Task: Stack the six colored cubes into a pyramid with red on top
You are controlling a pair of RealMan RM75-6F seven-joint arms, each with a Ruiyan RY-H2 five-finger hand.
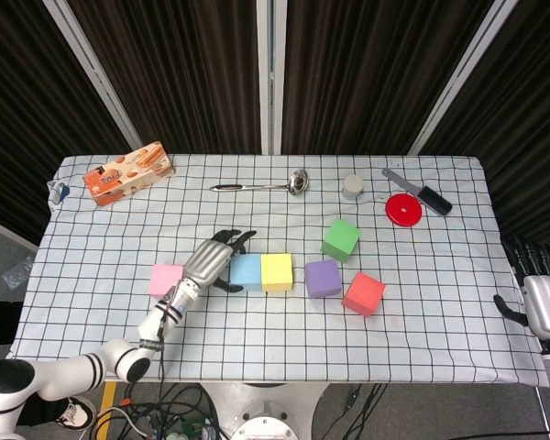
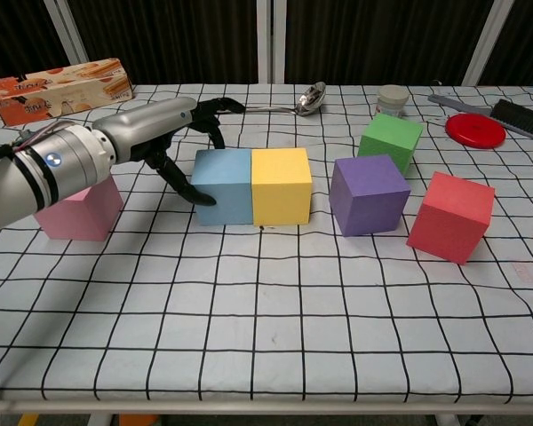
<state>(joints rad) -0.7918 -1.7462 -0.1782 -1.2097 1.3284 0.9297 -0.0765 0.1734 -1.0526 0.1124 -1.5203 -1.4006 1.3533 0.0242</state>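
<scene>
The blue cube [image 1: 245, 272] [image 2: 224, 185] and yellow cube [image 1: 276, 271] [image 2: 282, 185] stand side by side, touching, mid-table. My left hand [image 1: 211, 259] [image 2: 155, 133] lies against the blue cube's left side, its fingers spread, thumb on the front left corner and the others reaching over the back. It holds nothing. The pink cube [image 1: 165, 280] [image 2: 75, 211] sits left of the hand. Right of the pair come the purple cube [image 1: 322, 277] [image 2: 368, 193], green cube [image 1: 341, 238] [image 2: 390, 140] and red cube [image 1: 363, 292] [image 2: 450, 216]. My right hand [image 1: 539, 293] hangs off the table's right edge, empty.
Along the far edge lie a cracker box [image 1: 126, 172], a metal ladle [image 1: 261, 185], a small jar [image 1: 352, 187], a red disc [image 1: 403, 209] and a brush [image 1: 422, 192]. The checkered cloth [image 1: 284, 339] covers the whole table.
</scene>
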